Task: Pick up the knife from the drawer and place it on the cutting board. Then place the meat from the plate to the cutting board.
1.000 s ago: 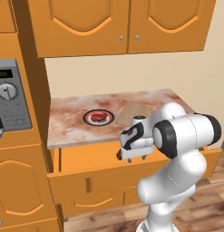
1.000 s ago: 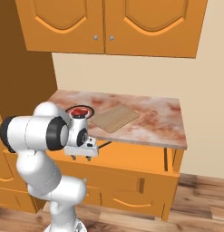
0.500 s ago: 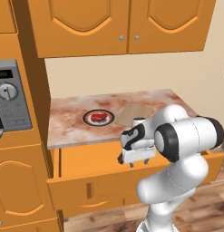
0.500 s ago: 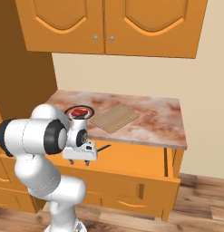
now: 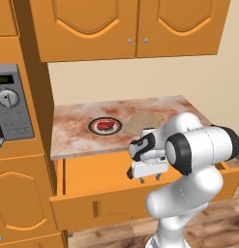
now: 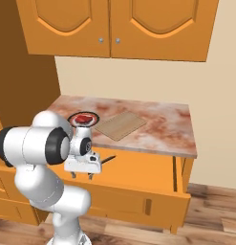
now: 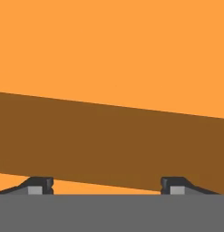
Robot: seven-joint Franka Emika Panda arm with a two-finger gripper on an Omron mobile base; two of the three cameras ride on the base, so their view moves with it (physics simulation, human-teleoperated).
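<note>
We see the drawer [image 5: 92,169] pulled out below the table [image 6: 157,127]. The pincer [image 6: 82,175] hangs over the drawer's interior, fingers spread apart and holding nothing. The knife [image 6: 107,159] lies inside the drawer, just beside the pincer. On the table, the meat [image 5: 105,125] rests on the plate [image 5: 93,130], next to the cutting board [image 6: 120,125].
</note>
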